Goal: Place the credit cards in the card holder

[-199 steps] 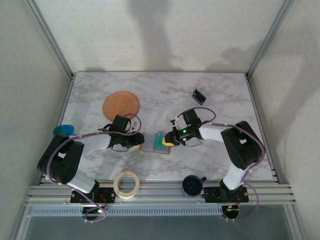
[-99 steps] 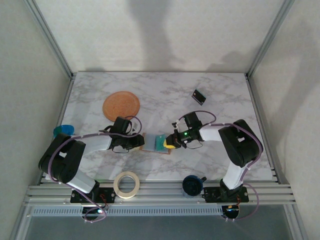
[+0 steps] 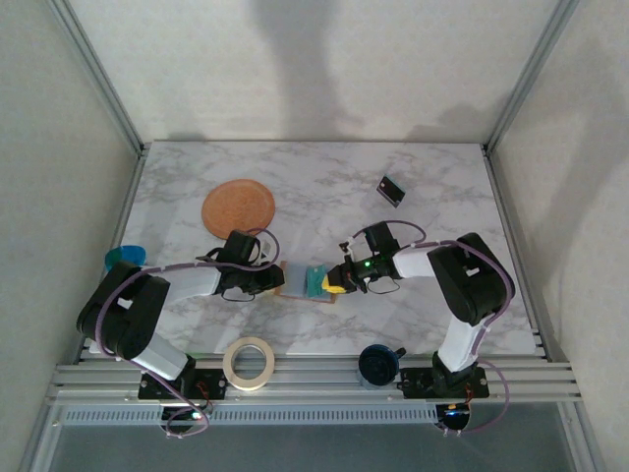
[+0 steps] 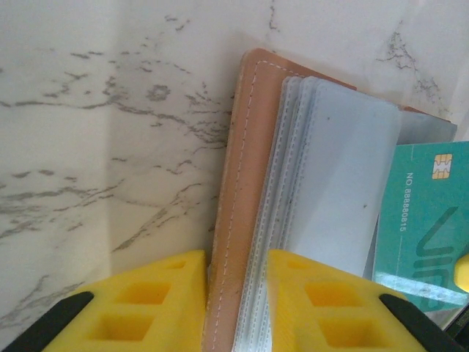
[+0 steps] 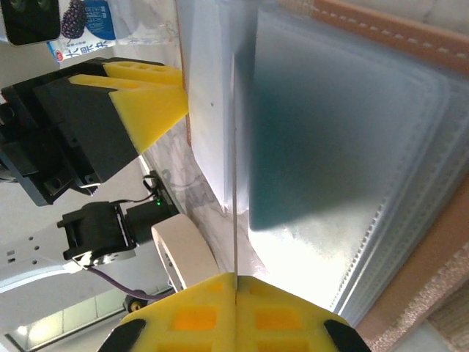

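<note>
The right fingers (image 5: 236, 282) are clenching the teal card (image 4: 421, 220) and, it seems, working it into a clear sleeve of the card holder (image 4: 234, 147). They should be sliding it level with the sleeve's mouth while the left fingers (image 4: 236, 275), parted over the leather edge, are bracing the cover. The card holder is lying open near the middle of the counter, showing tan-pink leather, pale stitching and frosted plastic sleeves, with the card's chip showing beyond them.
</note>
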